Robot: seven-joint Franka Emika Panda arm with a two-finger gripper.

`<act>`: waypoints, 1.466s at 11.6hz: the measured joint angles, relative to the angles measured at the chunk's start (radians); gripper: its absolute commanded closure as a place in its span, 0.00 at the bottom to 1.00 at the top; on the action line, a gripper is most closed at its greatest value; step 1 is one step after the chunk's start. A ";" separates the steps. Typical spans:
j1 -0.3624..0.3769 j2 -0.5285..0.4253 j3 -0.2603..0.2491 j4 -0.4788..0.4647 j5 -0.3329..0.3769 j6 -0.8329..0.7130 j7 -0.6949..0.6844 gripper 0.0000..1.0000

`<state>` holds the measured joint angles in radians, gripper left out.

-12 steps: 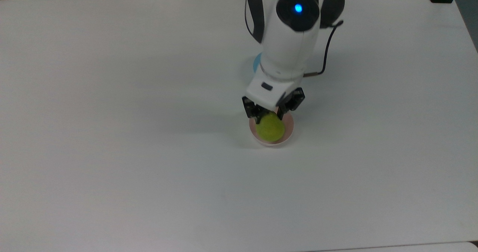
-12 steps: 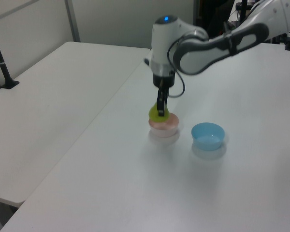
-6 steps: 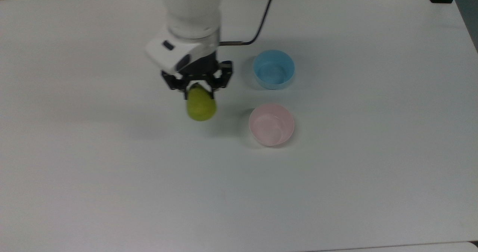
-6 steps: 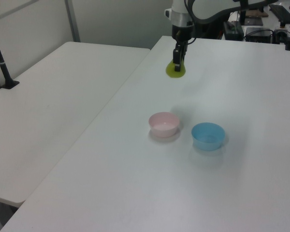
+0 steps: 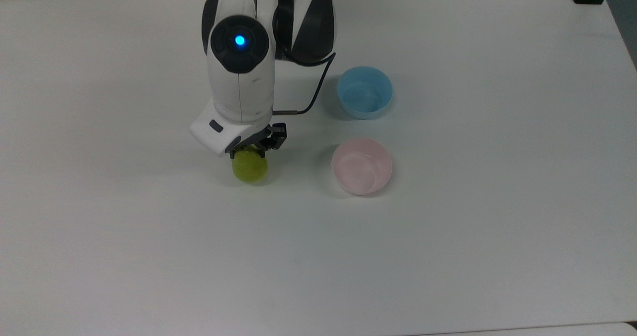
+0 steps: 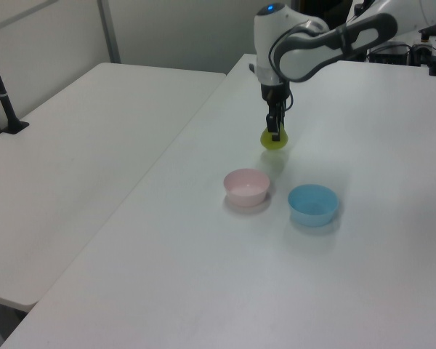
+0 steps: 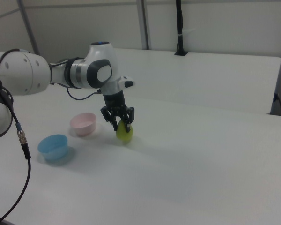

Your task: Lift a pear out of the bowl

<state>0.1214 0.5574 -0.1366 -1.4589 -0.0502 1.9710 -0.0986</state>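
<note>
Pear (image 5: 250, 167) sits clamped in my tool (image 5: 253, 152), directly under the fingers, out of the pink bowl (image 5: 362, 166) and well to the top view's left of it. In the right view the pear (image 7: 124, 133) hangs from the tool (image 7: 122, 123) with its narrow stem end up between the jaws and the fat end down, so I read the long axis as close to vertical, maybe tipped a little; the stem itself is hidden by the fingers. The fat end is low over the worktop (image 5: 448, 251); I cannot tell from any view whether it touches the surface or just clears it. In the left view the pear (image 6: 275, 139) is beyond the pink bowl (image 6: 246, 187), apart from it, and the blue bowl (image 6: 313, 204) stands just beside the pink one on the left view's right. Both bowls look empty. Only one arm here, reaching in from the top view's upper edge, wrist pointing straight down. My judgement: the pick from the bowl is done, and whatever comes next turns on that vertical hang, since the grip is on the narrow neck and the heavy end is below, so a slip would drop it straight down rather than sideways.
</note>
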 measured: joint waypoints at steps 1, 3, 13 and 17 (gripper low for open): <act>0.000 0.009 0.000 0.000 -0.011 0.003 0.000 0.00; 0.000 0.009 0.001 -0.001 -0.019 0.003 0.000 0.00; -0.149 -0.391 0.023 -0.032 0.039 -0.228 -0.085 0.00; -0.170 -0.429 0.023 -0.052 0.042 -0.305 -0.110 0.00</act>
